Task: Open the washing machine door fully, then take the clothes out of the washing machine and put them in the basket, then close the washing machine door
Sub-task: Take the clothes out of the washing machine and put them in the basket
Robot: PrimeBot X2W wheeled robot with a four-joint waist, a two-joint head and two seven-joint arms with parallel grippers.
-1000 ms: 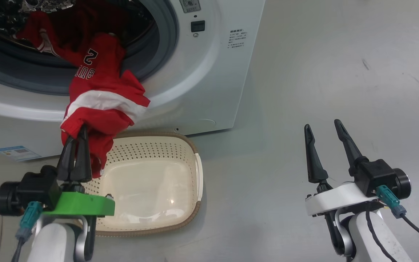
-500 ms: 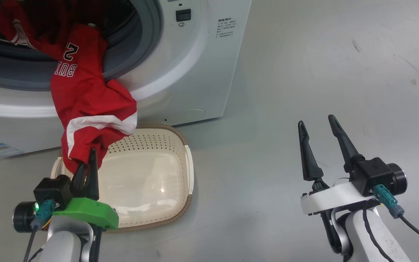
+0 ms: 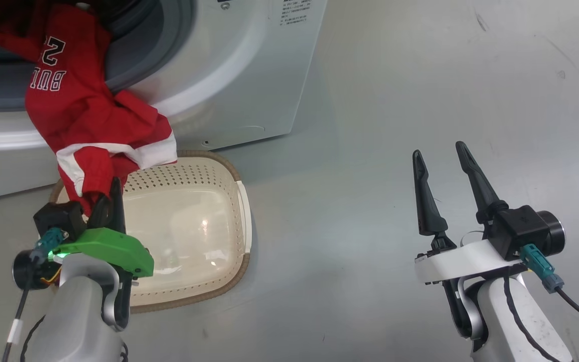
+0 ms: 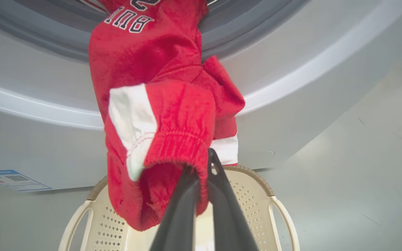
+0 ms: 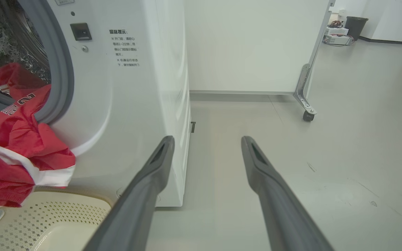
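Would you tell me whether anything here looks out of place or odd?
The red clothes hang half out of the washing machine, draped over its front lip, with the lower end pinched in the shut left gripper over the basket. Nothing looks spilled or damaged.

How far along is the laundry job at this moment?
Done: the washing machine stands open. In hand: the left gripper, fingers shut on the red garment, holds it trailing from the drum above the basket, which has nothing in it. The right gripper is open over the floor. Left: dropping this garment in, fetching the red cloth inside the drum, shutting the machine.
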